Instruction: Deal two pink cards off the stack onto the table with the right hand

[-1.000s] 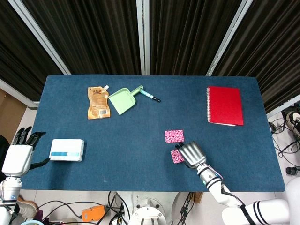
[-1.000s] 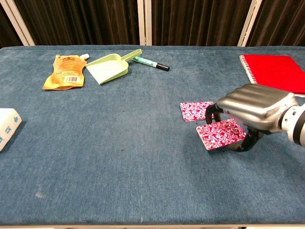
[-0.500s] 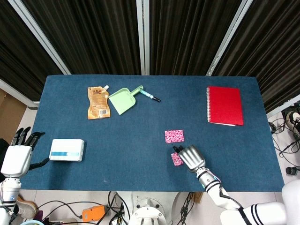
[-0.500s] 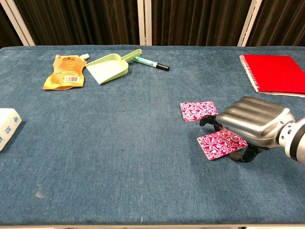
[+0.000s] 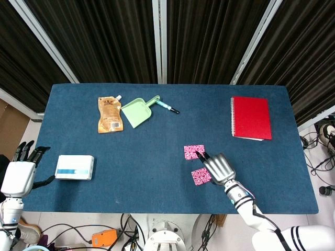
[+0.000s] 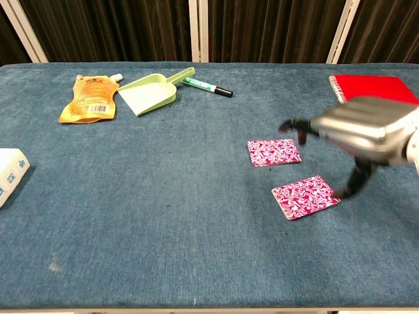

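Note:
Two pink patterned cards lie flat on the blue table [image 5: 157, 136]. The farther pink card [image 5: 193, 152] [image 6: 273, 152] lies in front of the middle; I cannot tell whether it is a stack. The nearer pink card [image 5: 201, 176] [image 6: 306, 196] lies alone, slightly turned. My right hand [image 5: 219, 166] [image 6: 360, 134] hovers lifted above and to the right of both, blurred in the chest view, fingers spread and holding nothing. In the head view its fingertips [image 5: 202, 155] overlap the farther card's right edge. My left hand [image 5: 20, 172] stays off the table's left edge, fingers apart and empty.
A white box [image 5: 75, 167] [image 6: 10, 169] sits at the near left. An orange pouch [image 5: 109, 114], a green dustpan [image 5: 137, 111] and a marker [image 5: 167, 107] lie at the back left. A red notebook [image 5: 251, 117] [image 6: 380, 91] lies at the back right.
My right hand has let go of the nearer pink card, which now lies flat on the table, and has lifted up and away toward the farther card. The left hand has not moved.

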You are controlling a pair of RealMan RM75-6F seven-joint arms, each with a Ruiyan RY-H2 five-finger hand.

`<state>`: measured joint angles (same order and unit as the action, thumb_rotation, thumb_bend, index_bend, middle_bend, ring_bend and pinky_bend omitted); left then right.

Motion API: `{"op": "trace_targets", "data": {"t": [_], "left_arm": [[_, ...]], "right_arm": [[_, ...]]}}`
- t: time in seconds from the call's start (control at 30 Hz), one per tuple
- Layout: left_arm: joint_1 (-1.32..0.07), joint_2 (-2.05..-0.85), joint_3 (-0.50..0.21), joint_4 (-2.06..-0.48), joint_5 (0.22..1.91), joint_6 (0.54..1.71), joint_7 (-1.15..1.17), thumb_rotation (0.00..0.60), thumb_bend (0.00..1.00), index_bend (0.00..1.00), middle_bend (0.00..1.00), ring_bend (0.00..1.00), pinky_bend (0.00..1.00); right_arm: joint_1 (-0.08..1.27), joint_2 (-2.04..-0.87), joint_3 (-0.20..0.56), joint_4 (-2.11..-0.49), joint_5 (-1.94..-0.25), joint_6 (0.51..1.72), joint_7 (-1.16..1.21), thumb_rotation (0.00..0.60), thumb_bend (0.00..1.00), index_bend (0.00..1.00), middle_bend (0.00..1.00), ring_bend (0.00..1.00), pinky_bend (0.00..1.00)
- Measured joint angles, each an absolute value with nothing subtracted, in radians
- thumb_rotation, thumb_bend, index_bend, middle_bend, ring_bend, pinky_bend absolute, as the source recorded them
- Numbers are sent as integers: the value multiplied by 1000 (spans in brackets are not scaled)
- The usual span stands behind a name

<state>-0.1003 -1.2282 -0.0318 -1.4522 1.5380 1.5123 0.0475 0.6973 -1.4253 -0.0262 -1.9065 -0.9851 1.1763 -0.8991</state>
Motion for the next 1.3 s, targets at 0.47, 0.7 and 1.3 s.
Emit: {"op": "trace_targets", "data": {"t": [0.47,0.7,1.3], "left_arm": [[-101,-1226,-30,-1458,1527,1500,55,600,5,200,224,45,31],[-105,-1227,-31,-1455,1527,1493,54,600,5,200,225,45,32],[-109,-1235,-31,-1442,1525,1488,45,600,5,200,224,46,31]], "right_arm": [[885,-1562,160,-1687,-578,1069,-962,600,317,264,308,803,1000],[940,-1641,159,-1587,-497,1055,-994,600,322,304,308,803,1000],[945,-1691,120,-1548,-531,1113,-986,600,404,406,308,804,1000]]}}
